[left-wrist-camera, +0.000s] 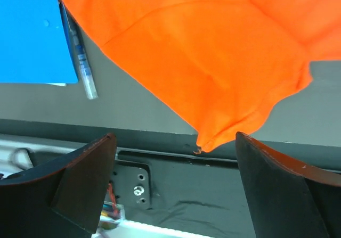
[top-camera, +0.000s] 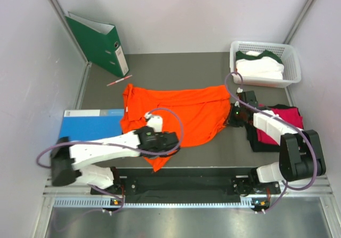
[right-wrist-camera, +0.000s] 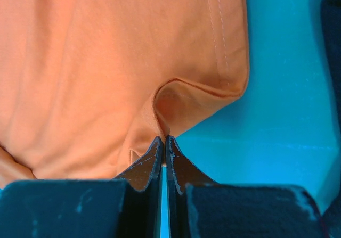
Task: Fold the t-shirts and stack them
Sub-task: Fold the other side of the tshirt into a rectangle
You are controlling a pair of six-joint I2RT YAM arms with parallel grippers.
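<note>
- Green binder [top-camera: 98, 43] standing at upper left, by the wall.
- Pink pen [top-camera: 119, 81] just below it on the grey table [top-camera: 213, 70].
- Blue folder [top-camera: 90, 125] flat at mid-left.
- White basket [top-camera: 292, 62], upper right.

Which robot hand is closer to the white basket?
Right. The right gripper is close by the white basket's near corner, pinching the orange shirt; the left gripper is farther off, at the shirt's near corner.

Black t-shirt [top-camera: 251, 141] (mostly under the magenta t-shirt [top-camera: 292, 116]) barely shows.
</note>
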